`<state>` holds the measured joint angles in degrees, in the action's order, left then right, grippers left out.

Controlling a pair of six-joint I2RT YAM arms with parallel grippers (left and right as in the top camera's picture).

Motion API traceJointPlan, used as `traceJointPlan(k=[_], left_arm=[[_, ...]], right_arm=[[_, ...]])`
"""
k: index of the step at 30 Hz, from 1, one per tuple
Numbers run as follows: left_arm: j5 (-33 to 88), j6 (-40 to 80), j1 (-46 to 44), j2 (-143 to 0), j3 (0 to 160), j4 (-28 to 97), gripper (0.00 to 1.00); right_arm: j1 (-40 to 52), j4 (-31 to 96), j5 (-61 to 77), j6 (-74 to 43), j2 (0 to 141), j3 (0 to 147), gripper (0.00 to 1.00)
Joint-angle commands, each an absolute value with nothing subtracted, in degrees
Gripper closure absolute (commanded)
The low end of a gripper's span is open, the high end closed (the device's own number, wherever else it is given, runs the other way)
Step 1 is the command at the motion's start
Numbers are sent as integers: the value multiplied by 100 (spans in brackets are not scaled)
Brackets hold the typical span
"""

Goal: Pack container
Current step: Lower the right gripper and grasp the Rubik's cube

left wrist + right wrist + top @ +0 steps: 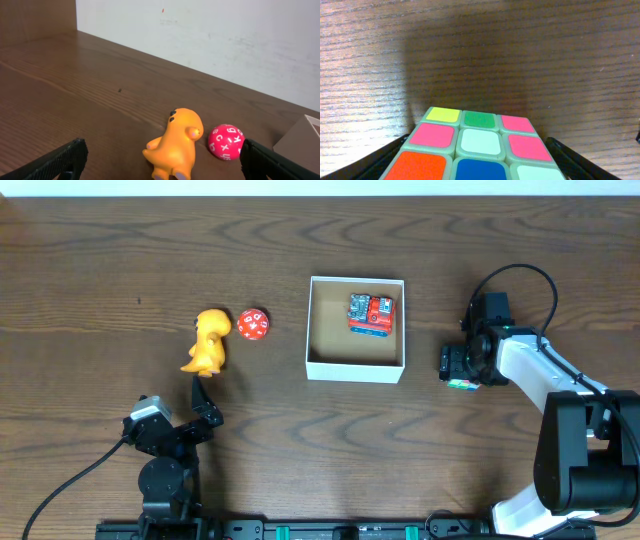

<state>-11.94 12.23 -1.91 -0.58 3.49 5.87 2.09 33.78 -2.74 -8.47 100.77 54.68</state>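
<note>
The container (335, 335), a square shallow white box with a tan bottom, sits mid-table and holds a red and blue toy (371, 315). Its corner shows in the left wrist view (300, 137). My right gripper (463, 364) is to the right of the box, closing on a colourful puzzle cube (480, 142), whose edge shows in the overhead view (461, 385). A yellow-orange dinosaur toy (208, 340) and a red lettered ball (253, 324) lie left of the box. My left gripper (176, 406) is open and empty just in front of the dinosaur (175, 145), the ball (226, 142) to its right.
A white wall (225, 40) runs behind the far table edge. The right arm's black cable (520, 272) loops above the right gripper. The arm bases (165, 480) stand at the near edge.
</note>
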Motion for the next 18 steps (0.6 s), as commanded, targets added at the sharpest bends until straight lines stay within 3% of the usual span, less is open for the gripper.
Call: traceJointPlan(k=[1,7,18], left_arm=[[-1197,1260,-163,-23,183,652,2],[-1197,1260,-163,-23,183,652,2],[-1197,1260,-163,-23,183,652,2]], right_arm=[[244,3411,-429,-805,10136,5443,19],[244,3601,-429,-805,10136,5540,27],[246,4171,-427,-808,10136,6169,28]])
